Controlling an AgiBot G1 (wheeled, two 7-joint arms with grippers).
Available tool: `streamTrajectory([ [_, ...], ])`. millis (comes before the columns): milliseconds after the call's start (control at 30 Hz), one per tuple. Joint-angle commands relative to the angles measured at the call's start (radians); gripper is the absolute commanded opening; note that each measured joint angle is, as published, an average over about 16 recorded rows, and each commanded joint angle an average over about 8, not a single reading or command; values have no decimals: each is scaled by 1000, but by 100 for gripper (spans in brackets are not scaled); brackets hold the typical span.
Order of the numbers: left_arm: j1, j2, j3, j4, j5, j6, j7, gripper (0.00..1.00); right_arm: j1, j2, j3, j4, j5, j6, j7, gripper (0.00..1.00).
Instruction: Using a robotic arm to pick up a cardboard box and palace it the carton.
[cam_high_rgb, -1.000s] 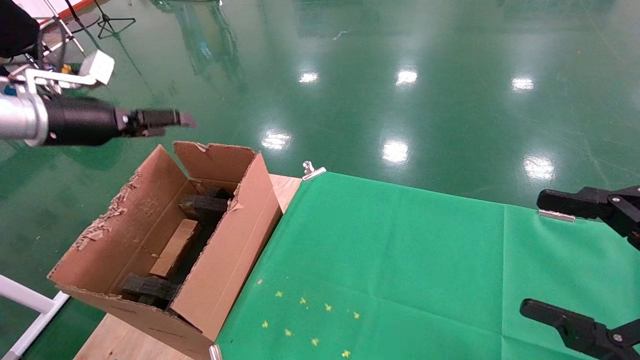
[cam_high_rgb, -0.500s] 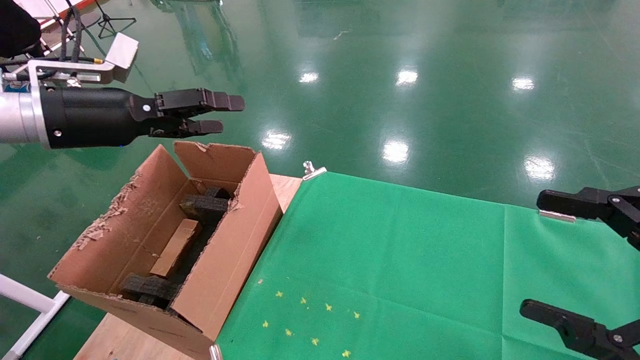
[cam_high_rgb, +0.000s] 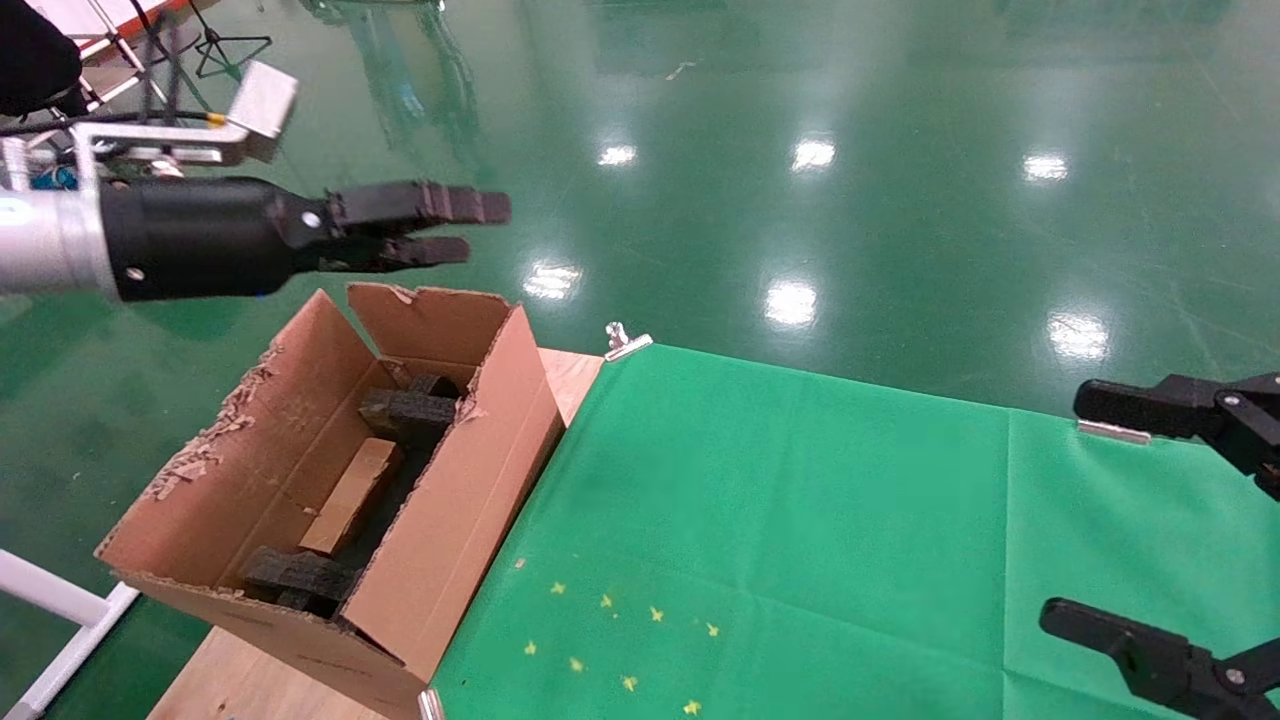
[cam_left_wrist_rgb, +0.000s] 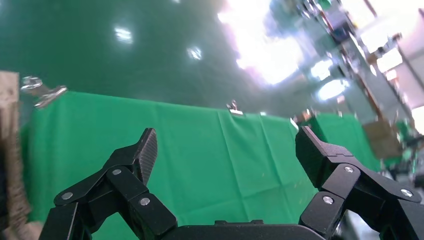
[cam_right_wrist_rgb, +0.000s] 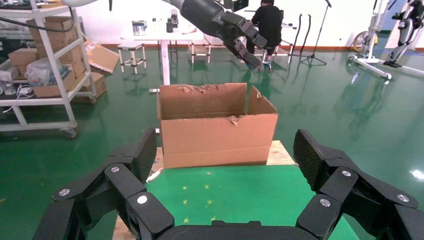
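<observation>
The carton (cam_high_rgb: 470, 500) stands open at the table's left end, its torn flaps upright. The small cardboard box (cam_high_rgb: 352, 495) lies inside it between black foam pieces (cam_high_rgb: 410, 410). The robotic arm's left gripper (cam_high_rgb: 485, 228) hangs open and empty in the air above and just beyond the carton's far flap. In the left wrist view this gripper (cam_left_wrist_rgb: 225, 145) has its jaws wide apart with nothing between them. The right wrist view shows the carton (cam_right_wrist_rgb: 217, 137) from the side, with the left gripper (cam_right_wrist_rgb: 245, 42) above it. My right gripper (cam_high_rgb: 1090, 515) is open at the right edge.
A green cloth (cam_high_rgb: 800, 520) covers most of the wooden table (cam_high_rgb: 570, 375), held by metal clips (cam_high_rgb: 625, 340) at its far edge. Small yellow marks (cam_high_rgb: 610, 640) dot the cloth near the carton. Shiny green floor lies beyond. A white frame bar (cam_high_rgb: 50, 600) runs left of the carton.
My left gripper has moved to the right, out past the carton's far flap, and its fingers now show spread. The small box stays in the carton. The right gripper has not moved.
</observation>
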Motion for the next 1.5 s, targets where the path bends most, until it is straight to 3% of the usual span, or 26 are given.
streamTrajectory([
  [33,21,3,-18,-20,-8,3,27,100,0,0,0,0,0,0,0,100],
  [1500,558,90,-464,-512,-212,85,701,100,0,0,0,0,0,0,0,100],
])
